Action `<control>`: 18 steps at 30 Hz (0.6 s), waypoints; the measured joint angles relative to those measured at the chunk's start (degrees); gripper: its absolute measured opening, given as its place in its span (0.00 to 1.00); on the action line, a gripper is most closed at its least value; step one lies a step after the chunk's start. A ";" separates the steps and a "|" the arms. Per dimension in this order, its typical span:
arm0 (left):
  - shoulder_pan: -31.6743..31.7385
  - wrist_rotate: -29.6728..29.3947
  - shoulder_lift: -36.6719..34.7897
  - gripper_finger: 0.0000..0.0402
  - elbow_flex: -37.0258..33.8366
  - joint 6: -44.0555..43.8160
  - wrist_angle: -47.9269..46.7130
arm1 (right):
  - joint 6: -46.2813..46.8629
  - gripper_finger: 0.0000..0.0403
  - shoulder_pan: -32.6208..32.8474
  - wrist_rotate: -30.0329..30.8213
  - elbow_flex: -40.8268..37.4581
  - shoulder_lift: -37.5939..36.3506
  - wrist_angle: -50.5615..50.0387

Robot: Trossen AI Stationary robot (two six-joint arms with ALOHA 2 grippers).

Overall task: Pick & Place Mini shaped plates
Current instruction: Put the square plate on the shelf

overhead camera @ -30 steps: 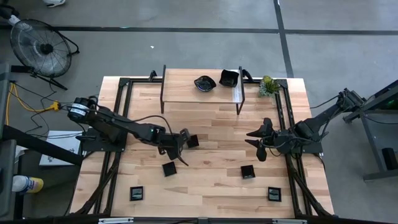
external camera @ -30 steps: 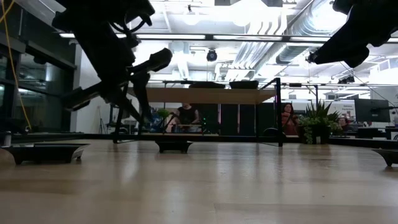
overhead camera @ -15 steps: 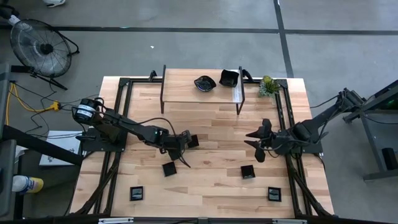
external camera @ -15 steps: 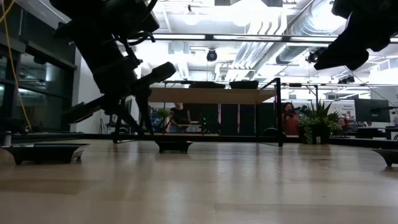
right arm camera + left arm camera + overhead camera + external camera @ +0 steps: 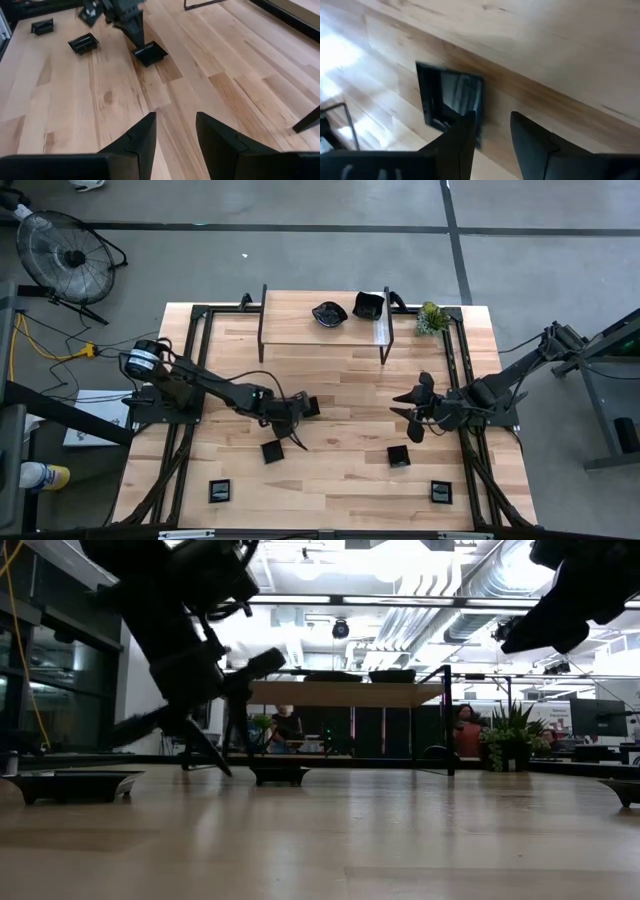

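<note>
The left gripper (image 5: 296, 420) has shifted lower, fingers now parted beside a square plate (image 5: 311, 406); the right gripper (image 5: 412, 413) hovers open.

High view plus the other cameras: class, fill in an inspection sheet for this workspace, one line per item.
Surface: wooden table with a raised shelf at its far edge.
Job's things: two black mini plates on the shelf; five more on the table, one square plate right beside the left gripper.
Clutter: small green plant at the shelf's end.
Grippers: left gripper low by the square plate, jaws apart, holding nothing; right gripper above bare wood, jaws apart, empty.
Cables: yellow cable left of the table.
Surroundings: fan on the floor; people beyond the table.
</note>
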 joint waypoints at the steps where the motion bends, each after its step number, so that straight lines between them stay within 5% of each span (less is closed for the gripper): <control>1: -0.01 -0.08 0.87 0.30 0.04 0.57 1.08 | -0.21 0.33 0.00 -0.02 0.00 0.00 0.26; 18: -0.02 -2.96 2.98 0.27 0.09 1.24 4.33 | -1.24 0.33 -0.02 1.14 0.00 0.04 0.72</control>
